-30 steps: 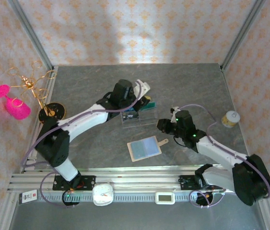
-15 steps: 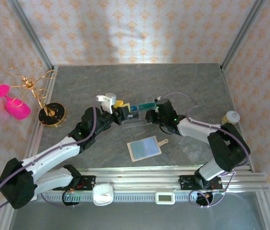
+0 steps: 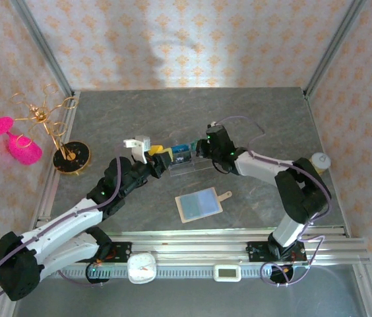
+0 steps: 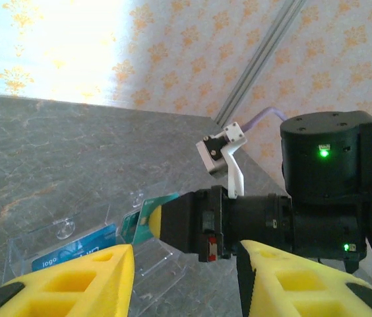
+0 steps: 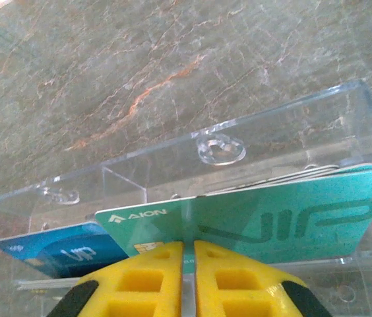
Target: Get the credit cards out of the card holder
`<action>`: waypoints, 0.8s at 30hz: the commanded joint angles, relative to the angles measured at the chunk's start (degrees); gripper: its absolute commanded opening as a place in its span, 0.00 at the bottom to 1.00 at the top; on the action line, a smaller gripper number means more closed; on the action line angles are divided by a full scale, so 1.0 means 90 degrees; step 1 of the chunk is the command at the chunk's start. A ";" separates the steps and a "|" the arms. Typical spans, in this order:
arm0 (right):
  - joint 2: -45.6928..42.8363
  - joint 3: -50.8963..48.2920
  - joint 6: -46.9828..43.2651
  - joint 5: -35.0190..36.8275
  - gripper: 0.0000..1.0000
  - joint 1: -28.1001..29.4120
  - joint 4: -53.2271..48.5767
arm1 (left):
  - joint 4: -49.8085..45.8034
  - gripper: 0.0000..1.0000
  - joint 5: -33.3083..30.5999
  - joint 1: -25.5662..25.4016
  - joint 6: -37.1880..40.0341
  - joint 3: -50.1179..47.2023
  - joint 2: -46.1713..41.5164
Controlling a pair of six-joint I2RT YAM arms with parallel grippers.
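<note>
Teal plastic credit card [image 5: 252,218], "AION" and "VIP", at my right gripper's shut fingertips, not held.
It stands in a clear plastic tray [image 5: 291,119]; my left gripper [image 4: 183,264] gapes nearby; tan board lies apart.

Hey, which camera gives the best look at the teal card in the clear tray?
Right wrist: the teal card spans the frame, print readable, the right hand's fingertips shut in front of its lower edge. Left wrist shows one corner; top external is too far to tell.
</note>
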 commanded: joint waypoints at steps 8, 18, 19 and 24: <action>0.0297 0.0578 -0.0210 0.0471 0.11 0.0029 -0.0280 | -0.0228 0.45 -0.0154 -0.0054 0.0029 -0.0055 -0.0229; -0.0231 0.0044 -0.0234 -0.0419 0.29 0.0128 -0.0041 | -0.0239 0.45 -0.0048 -0.0056 -0.0011 -0.0176 -0.0270; -0.0361 -0.0045 -0.0309 -0.0491 0.34 0.0210 -0.0229 | -0.0251 0.45 -0.0060 -0.0061 -0.0060 -0.0236 -0.0287; -0.1080 -0.1008 -0.0428 -0.0225 0.41 0.1001 -0.0851 | -0.0122 0.45 -0.0192 -0.0056 -0.0399 -0.0650 -0.0553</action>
